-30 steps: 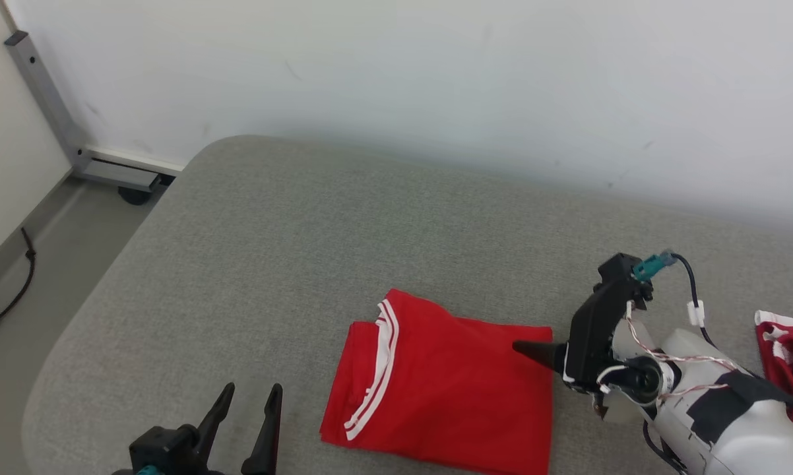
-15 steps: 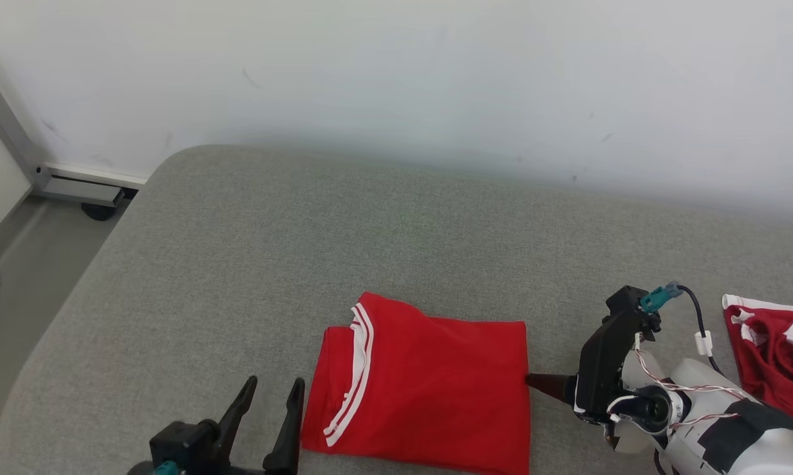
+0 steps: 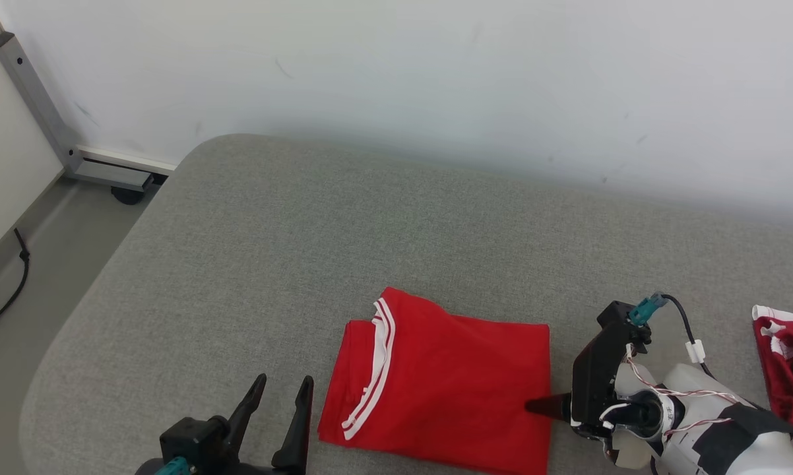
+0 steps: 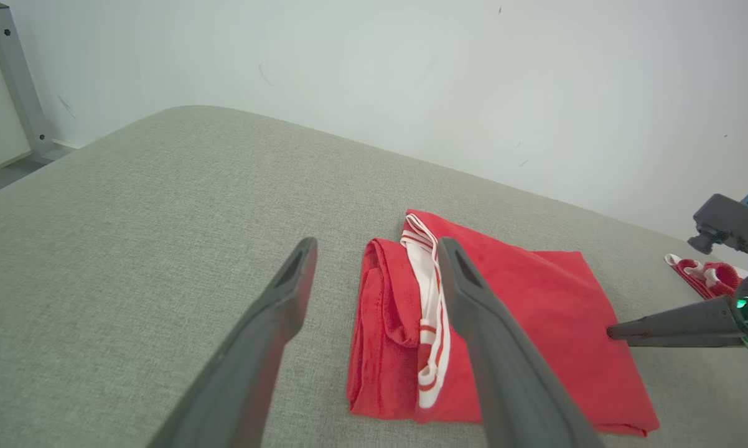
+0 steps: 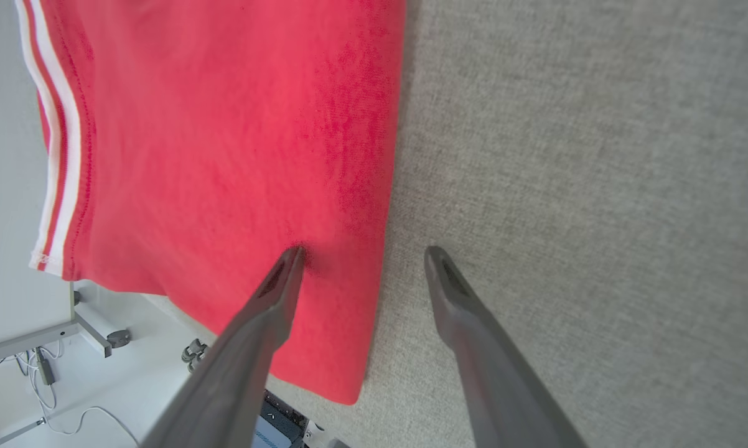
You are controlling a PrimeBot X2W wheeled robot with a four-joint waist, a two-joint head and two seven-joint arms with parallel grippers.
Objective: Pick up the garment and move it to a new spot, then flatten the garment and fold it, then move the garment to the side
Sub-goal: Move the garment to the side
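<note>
Far left of your left pincer (image 3: 284, 379), a grey metal frame leg (image 3: 37, 105) stands against the wall, and a dark cable (image 3: 7, 297) lies on the floor.

Left pincer: fingers spread wide, nothing between them. It sits low over the grey fabric-covered worktop (image 3: 238, 264), fingertips just short of the garment's left edge.

Folded red garment (image 3: 449, 389): lies flat on the worktop between your two pincers. Its white-striped trim (image 3: 380, 369) runs along the folded side nearest the left pincer. In the left wrist view the garment (image 4: 536, 311) lies just ahead of that pincer (image 4: 378, 244).

Right pincer (image 3: 541, 408): fingers apart, gripping nothing. In the right wrist view the pincer (image 5: 364, 252) straddles the right edge of the garment (image 5: 224, 155). One fingertip (image 5: 294, 254) meets the red cloth at a small dark dimple; the other is over bare worktop just beyond the edge.

Right of the right pincer, near the forearm, a second red-and-white garment (image 3: 789, 369) lies crumpled.
</note>
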